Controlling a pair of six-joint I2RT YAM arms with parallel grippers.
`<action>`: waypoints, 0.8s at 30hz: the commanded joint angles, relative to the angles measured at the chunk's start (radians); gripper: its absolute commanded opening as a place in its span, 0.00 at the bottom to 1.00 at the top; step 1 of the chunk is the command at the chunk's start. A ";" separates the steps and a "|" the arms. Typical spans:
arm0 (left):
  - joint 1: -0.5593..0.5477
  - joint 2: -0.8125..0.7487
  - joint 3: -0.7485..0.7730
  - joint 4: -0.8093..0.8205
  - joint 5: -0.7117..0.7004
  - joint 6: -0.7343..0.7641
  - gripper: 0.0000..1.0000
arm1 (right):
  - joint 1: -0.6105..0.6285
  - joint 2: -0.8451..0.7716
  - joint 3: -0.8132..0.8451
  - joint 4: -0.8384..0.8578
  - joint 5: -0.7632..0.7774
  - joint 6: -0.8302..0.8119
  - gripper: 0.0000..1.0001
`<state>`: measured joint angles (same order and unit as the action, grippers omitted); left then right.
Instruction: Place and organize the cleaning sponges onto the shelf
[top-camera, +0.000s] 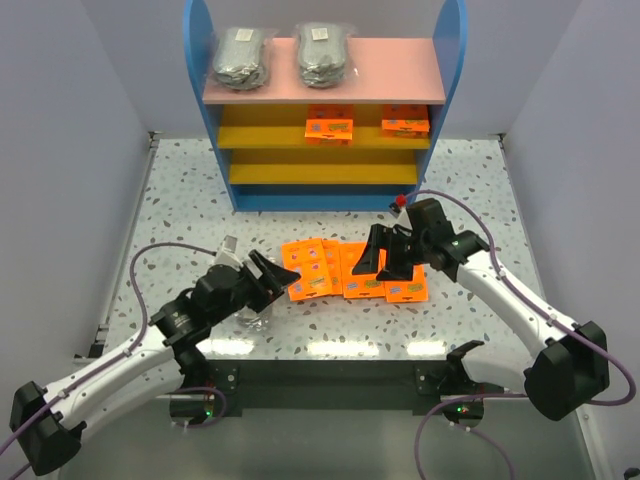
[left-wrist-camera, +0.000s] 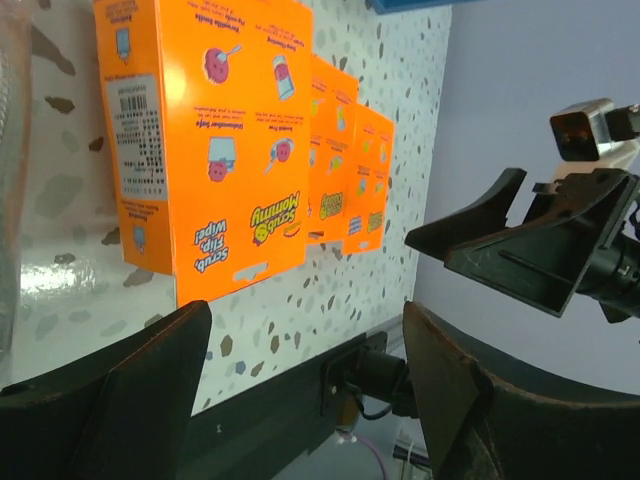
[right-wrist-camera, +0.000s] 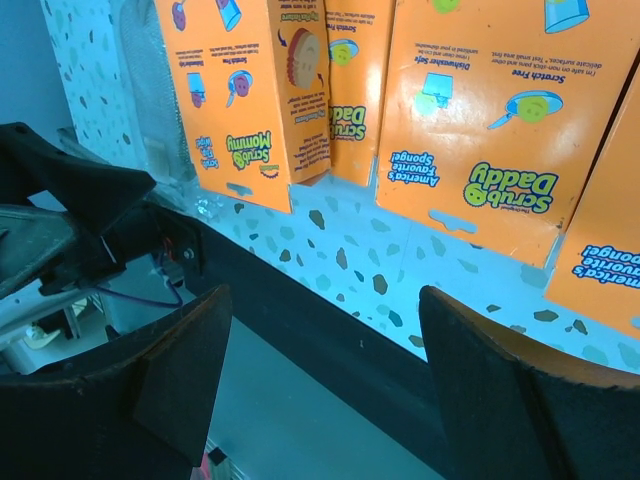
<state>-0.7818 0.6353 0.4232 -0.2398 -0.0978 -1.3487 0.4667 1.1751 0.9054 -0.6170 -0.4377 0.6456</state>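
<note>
left pincer (top-camera: 272, 284) wide open, empty, low at left end of orange sponge packets (top-camera: 352, 272) fanned on desk (top-camera: 180, 200). right pincer (top-camera: 385, 262) equally wide, empty, over right end, probably lining up pick. shelf (top-camera: 320, 172) sorted by kind: scrub-pad bags (top-camera: 240, 58) on pink top, shelved packets (top-camera: 329, 128) on yellow board below.

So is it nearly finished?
Done: two bags of scrub pads on the shelf's pink top board, two orange packets on its upper yellow board. In hand: nothing; left fingers and right fingers open. Left: four packets on the table, plus a clear bag by the left fingers.
</note>
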 joint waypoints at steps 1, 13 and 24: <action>-0.025 0.047 -0.063 0.056 0.093 -0.062 0.82 | 0.003 -0.019 -0.016 0.019 -0.006 0.002 0.79; -0.096 0.141 -0.124 0.187 0.029 -0.165 0.80 | 0.003 -0.002 -0.025 0.017 -0.006 -0.012 0.79; -0.108 0.277 -0.158 0.359 -0.051 -0.185 0.71 | 0.003 0.023 -0.005 0.011 -0.009 -0.029 0.79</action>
<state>-0.8829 0.9127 0.2760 0.0158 -0.0902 -1.5200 0.4667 1.1938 0.8783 -0.6163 -0.4377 0.6392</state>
